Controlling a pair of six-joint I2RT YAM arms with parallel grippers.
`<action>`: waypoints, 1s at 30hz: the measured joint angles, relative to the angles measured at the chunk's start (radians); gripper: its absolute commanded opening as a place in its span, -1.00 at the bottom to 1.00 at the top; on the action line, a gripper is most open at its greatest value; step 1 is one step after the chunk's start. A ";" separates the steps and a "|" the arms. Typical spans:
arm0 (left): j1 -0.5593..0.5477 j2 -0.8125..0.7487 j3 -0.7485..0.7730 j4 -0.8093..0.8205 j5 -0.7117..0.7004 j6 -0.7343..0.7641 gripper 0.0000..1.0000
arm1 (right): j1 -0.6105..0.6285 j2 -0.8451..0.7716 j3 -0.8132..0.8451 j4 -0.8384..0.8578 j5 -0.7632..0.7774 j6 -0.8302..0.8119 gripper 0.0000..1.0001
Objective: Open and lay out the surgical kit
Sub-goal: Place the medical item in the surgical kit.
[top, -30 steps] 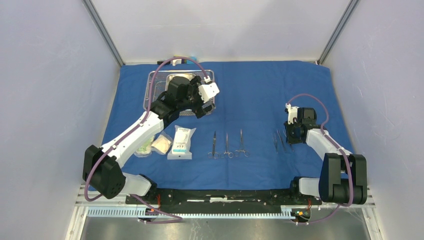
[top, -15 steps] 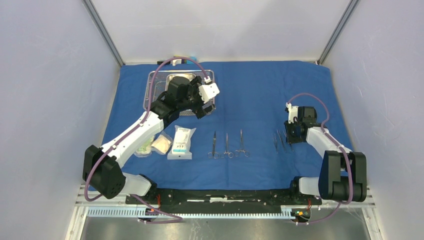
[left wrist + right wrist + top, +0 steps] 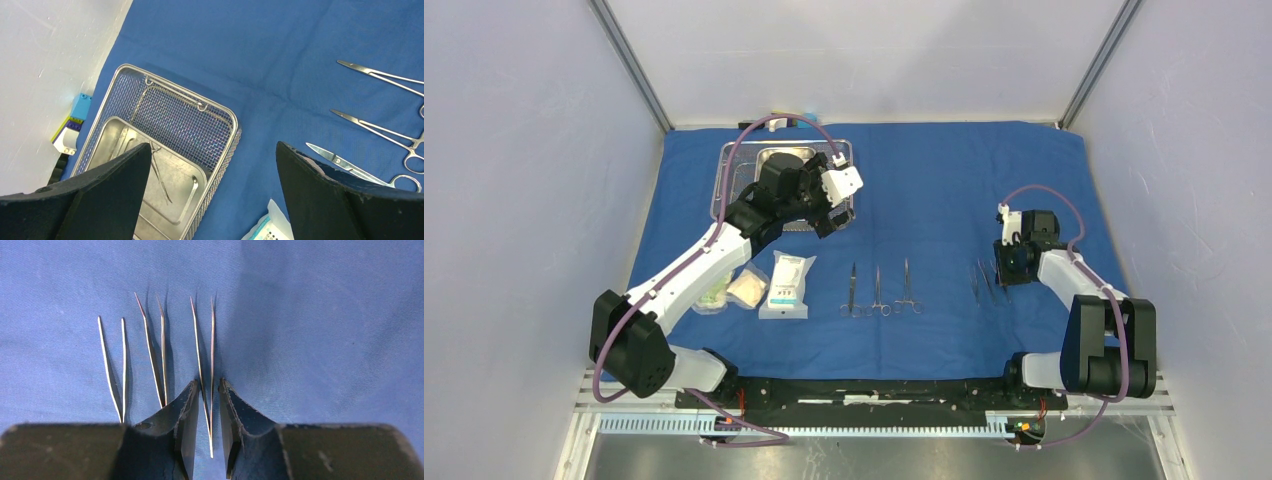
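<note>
Surgical kit (image 3: 877, 290): steel on blue cloth (image 3: 944, 180)

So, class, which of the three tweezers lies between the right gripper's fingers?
The tweezers at the right end of the row in the right wrist view: the right gripper straddles them; the other two lie outside.

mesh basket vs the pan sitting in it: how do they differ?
The wire-mesh basket is see-through mesh, while the pan is solid sheet steel. The basket is the larger of the two, and the pan sits inside it, filling the middle. The pan holds a slim instrument, whereas the basket holds the pan. Both are shiny steel, rectangular with rounded corners, and both are on the blue cloth.
</note>
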 measured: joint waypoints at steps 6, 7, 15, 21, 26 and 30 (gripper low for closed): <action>0.000 0.000 0.000 0.000 0.000 0.000 1.00 | -0.017 0.000 0.000 0.000 -0.008 0.005 -0.44; 0.000 0.000 0.000 0.000 0.000 0.000 1.00 | -0.019 0.002 0.001 0.000 -0.011 0.008 -0.43; 0.000 0.000 0.000 0.000 0.000 0.000 1.00 | -0.033 0.010 0.006 -0.001 -0.024 0.013 -0.44; 0.000 0.000 0.000 0.000 0.000 0.000 1.00 | -0.038 0.010 0.006 -0.001 -0.029 0.016 -0.44; 0.000 0.000 0.000 -0.001 0.000 0.000 1.00 | -0.039 0.010 0.006 -0.001 -0.030 0.018 -0.44; 0.000 0.000 0.000 -0.001 0.000 0.000 1.00 | -0.043 0.009 0.006 -0.001 -0.030 0.019 -0.44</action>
